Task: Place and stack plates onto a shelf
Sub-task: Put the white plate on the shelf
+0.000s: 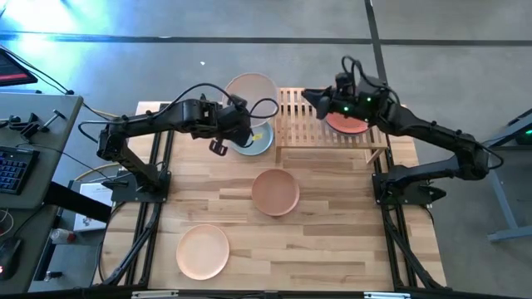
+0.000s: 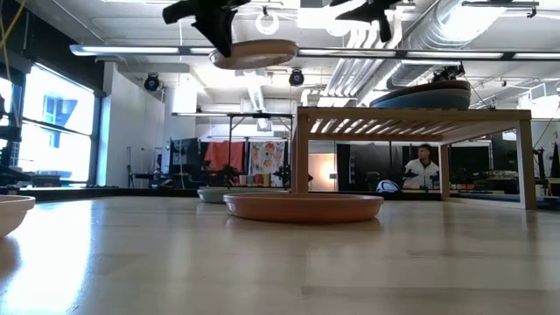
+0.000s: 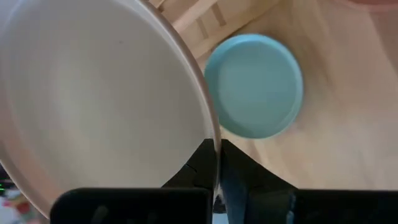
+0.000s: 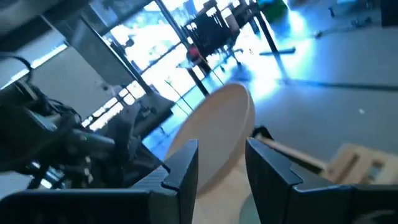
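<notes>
My left gripper [image 1: 239,126] is shut on an off-white plate [image 1: 251,90] and holds it in the air by the shelf's left end. Below it a pale blue plate [image 3: 254,84] lies flat on the table. The light-wood shelf [image 1: 328,137] stands at the far right and bears an orange-red plate [image 1: 347,124] on its slats. In the low view a darker plate [image 2: 420,99] shows beneath that one. My right gripper [image 1: 309,96] hovers open over the shelf's far left part and points at the off-white plate [image 4: 217,130], touching nothing. My left gripper pinches the off-white plate's rim [image 3: 214,140] between its two fingers, at the plate's near edge. The fingers slant down from the table's left and near side. The plate is lifted clear, roughly level, well above the table [image 2: 254,54].
A tan-pink plate [image 1: 275,191] lies at the table's middle, in front of the shelf. A peach plate [image 1: 203,252] lies near the front left. A desk with a keyboard [image 1: 12,170] stands left of the table. A person [image 2: 423,166] sits in the room behind.
</notes>
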Motion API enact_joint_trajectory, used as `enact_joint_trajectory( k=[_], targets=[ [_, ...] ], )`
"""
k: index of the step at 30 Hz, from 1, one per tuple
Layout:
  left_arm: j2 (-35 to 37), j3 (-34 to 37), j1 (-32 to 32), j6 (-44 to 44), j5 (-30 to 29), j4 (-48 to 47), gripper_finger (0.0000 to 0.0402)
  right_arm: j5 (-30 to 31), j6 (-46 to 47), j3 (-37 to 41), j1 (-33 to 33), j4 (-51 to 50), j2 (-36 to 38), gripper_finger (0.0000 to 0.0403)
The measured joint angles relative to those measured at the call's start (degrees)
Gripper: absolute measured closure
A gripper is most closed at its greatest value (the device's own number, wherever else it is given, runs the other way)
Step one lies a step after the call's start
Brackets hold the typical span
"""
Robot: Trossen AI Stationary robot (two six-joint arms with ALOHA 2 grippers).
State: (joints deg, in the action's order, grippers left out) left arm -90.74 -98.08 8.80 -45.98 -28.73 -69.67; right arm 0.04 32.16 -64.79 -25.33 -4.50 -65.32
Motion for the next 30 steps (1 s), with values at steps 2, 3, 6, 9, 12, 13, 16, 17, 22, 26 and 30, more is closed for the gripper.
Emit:
enact_joint_trajectory(
  k=[2,3,6,9,12,13,16,17,22,26,30],
  targets=[
    [0.00,0.00,0.01,-2.35,-1.25,0.00,0.0401,-0.48,-1.26,-0.84,-0.43,0.69,-0.04,0.0289],
    [0.00,0.00,0.02,-3.25,-1.83,0.00,0.0401,-0.49,-2.23,-1.79,-0.56,0.74,-0.29,0.0289],
    [0.00,0.00,0.02,-4.82,-3.18,0.02,0.0401,-0.21,-5.05,-5.92,-0.56,0.29,-1.47,0.0289],
    [0.00,0.00,0.02,-5.20,-3.32,0.00,0.0401,1.51,-8.02,-12.11,-0.56,-3.72,-4.00,0.0289],
    [0.00,-0.01,0.02,-5.27,-3.30,-0.01,0.0401,5.92,-10.43,-19.99,-0.56,-13.17,-7.94,0.0289],
    [0.00,-0.01,0.02,-5.31,-3.23,-0.03,0.0401,7.18,-10.67,-22.76,-0.56,-17.08,-9.50,0.0289],
    [0.00,-0.02,0.04,-5.31,-2.01,-0.06,0.0401,9.57,-9.96,-30.60,-0.56,-27.77,-14.33,0.0289],
    [0.00,-0.02,0.04,-5.31,-1.29,-0.09,0.0401,10.20,-9.32,-32.99,-0.56,-31.22,-15.97,0.0289],
    [0.00,-0.02,0.04,-5.36,0.51,-0.13,0.0401,10.66,-6.82,-42.47,-0.19,-44.16,-23.07,0.0289],
    [0.00,-0.02,0.04,-5.68,1.20,-0.02,0.0401,10.52,-5.11,-48.00,0.26,-51.15,-27.60,0.0289],
    [0.00,-0.02,0.04,-7.43,1.63,0.06,0.0401,9.46,-4.87,-51.61,0.60,-54.26,-30.64,0.0289]
  ],
)
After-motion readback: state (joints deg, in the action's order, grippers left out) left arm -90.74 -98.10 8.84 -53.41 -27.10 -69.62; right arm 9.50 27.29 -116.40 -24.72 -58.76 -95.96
